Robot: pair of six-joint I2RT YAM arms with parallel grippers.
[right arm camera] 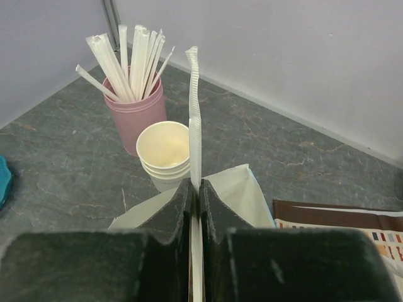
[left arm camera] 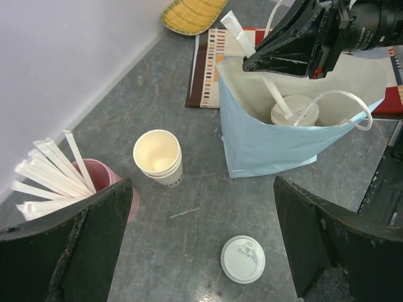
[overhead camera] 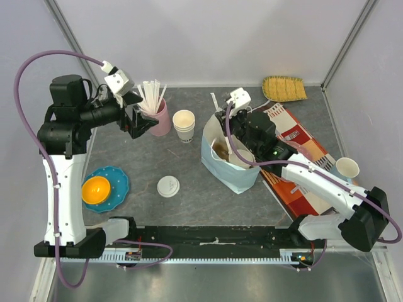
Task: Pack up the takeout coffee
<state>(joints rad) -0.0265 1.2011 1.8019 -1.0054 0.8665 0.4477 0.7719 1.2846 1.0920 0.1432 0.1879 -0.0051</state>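
The takeout coffee (left arm camera: 295, 112), a white cup with a round lid, stands inside the open light-blue paper bag (overhead camera: 238, 175) (left arm camera: 264, 148) (right arm camera: 234, 192). My right gripper (overhead camera: 225, 128) (left arm camera: 280, 53) (right arm camera: 196, 189) hovers over the bag's mouth, shut on a white wrapped straw (overhead camera: 215, 100) (left arm camera: 234, 26) (right arm camera: 194, 107). The straw stands upright, with its lower end reaching down into the bag beside the cup. My left gripper (overhead camera: 142, 121) (left arm camera: 201, 251) is open and holds nothing. It hangs above the table next to the pink cup of straws (overhead camera: 161, 117).
A stack of lidless paper cups (overhead camera: 184, 124) (left arm camera: 157, 156) (right arm camera: 165, 150) stands left of the bag. A loose flat lid (overhead camera: 168, 186) (left arm camera: 242, 259) lies on the table. At left is a blue plate (overhead camera: 118, 189) with an orange bowl. A striped mat (overhead camera: 295, 135), a yellow woven tray (overhead camera: 283, 88) and another paper cup (overhead camera: 347, 168) are at right.
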